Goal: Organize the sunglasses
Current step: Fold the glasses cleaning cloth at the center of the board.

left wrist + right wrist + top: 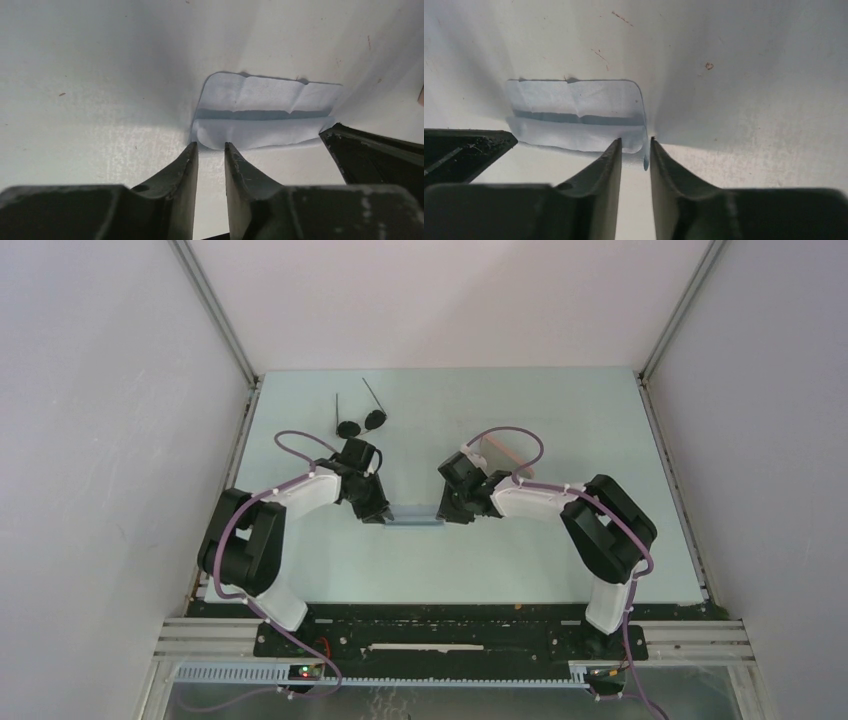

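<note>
Pale table [560, 560], white walls [100, 440], sunglasses [374, 420] at back, both jaws narrowly parted at ends of blue cloth [414, 522], grip unclear

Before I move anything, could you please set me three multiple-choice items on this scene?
1. Where do the sunglasses lie?
A. far left part of the table
B. between the two pincers
C. at the near right edge

2. What colour is the cloth?
A. pink
B. light blue
C. black

3. How are the sunglasses' wire arms?
A. folded behind the lenses
B. spread out, pointing away from the lenses
C. missing

Answers:
1. A, the top view shows them far back on the left.
2. B, both wrist views show pale blue fabric.
3. B, two thin wires run out from the lenses.
</note>
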Controlling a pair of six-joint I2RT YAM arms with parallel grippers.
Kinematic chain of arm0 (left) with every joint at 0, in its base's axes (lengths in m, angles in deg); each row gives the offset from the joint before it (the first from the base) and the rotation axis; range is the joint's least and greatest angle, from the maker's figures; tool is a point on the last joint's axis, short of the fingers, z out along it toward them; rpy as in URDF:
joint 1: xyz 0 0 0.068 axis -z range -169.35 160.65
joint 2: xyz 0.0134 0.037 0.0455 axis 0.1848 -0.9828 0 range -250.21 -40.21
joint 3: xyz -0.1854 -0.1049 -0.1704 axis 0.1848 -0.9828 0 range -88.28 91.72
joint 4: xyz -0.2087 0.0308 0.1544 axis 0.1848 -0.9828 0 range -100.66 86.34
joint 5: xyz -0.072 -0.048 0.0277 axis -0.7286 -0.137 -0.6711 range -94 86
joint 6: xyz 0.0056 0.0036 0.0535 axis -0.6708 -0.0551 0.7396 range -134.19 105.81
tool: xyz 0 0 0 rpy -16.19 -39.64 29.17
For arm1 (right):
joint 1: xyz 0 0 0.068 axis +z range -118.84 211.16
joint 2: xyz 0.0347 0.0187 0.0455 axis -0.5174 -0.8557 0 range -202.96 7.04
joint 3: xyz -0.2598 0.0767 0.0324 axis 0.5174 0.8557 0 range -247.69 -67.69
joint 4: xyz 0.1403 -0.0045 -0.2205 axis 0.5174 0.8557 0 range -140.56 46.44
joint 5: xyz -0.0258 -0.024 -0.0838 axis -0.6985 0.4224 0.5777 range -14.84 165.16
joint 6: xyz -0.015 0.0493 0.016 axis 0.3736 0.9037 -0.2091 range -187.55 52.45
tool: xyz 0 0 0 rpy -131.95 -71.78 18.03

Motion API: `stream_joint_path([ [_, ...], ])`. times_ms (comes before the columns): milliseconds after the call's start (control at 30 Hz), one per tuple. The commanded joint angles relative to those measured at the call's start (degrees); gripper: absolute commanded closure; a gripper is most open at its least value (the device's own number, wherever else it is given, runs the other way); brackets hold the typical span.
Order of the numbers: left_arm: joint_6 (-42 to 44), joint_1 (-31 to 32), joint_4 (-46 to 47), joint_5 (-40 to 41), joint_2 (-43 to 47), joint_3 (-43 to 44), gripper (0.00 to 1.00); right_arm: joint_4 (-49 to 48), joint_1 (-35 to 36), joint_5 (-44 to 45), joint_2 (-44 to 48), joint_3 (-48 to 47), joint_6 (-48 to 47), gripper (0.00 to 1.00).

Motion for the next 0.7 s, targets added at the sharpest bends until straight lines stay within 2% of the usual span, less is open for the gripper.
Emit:
stream_joint_path([
  [0, 0.7, -0.5, 0.3, 1.8, 2.1, 3.2, 0.67, -3.0, 0.2, -0.3, 2.4, -1.8, -1.6, 0.62],
  [200, 2.3, -0.5, -0.9, 4.7, 7.6, 2.9, 0.67, -3.8, 2.3, 1.9, 5.4, -1.5, -1.8, 0.61],
  [367, 3.0, -0.4, -0.6, 3.0, 11.1, -0.3, 0.68, -4.7, 4.6, 5.2, 7.7, 0.2, -1.8, 0.64],
  [667, 3.8, 0.3, 3.3, -4.7, 11.0, -4.0, 0.72, -4.6, 4.1, -0.5, 4.6, 0.3, -2.1, 0.91],
])
